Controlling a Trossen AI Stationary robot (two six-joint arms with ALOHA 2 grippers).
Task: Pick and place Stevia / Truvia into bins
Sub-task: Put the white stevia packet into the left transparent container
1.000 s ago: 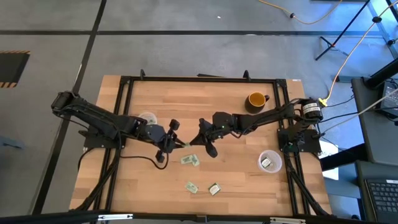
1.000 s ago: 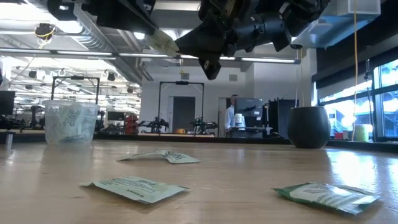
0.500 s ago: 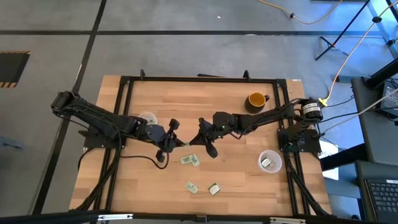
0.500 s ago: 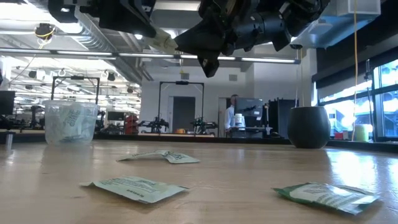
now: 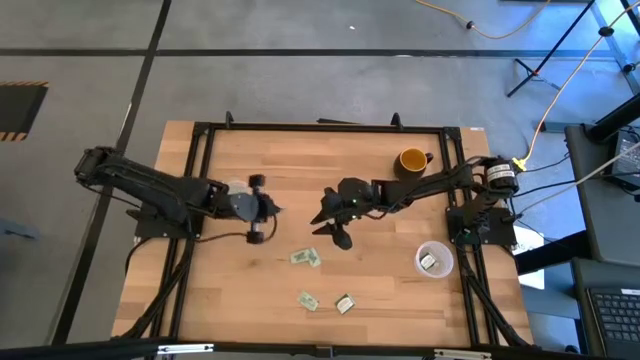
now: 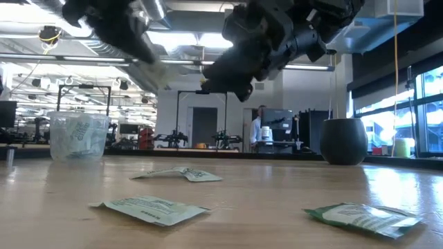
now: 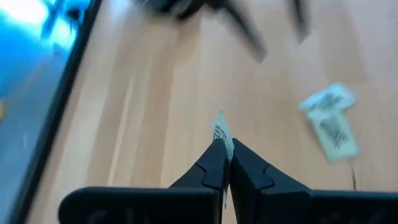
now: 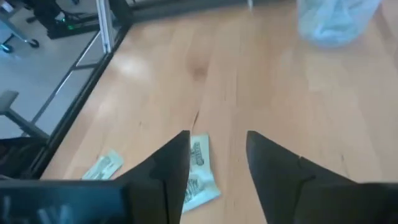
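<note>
Some packets already sit in both cups: left cup (image 5: 237,188), right cup (image 5: 434,259). Approx 4 packets (image 5: 305,257) left on the bench (image 5: 400,300). Left end effector (image 7: 224,147) is clamped on one packet (image 7: 219,132), held above the bench nr left cup. Right end effector (image 8: 217,146) is spread wide w/ nothing in it, above a loose packet (image 8: 199,177) mid-bench; we judge that's next.

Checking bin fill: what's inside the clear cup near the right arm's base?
The clear cup holds at least one pale packet lying at the bottom. Whether more lie beneath it cannot be told.
</note>
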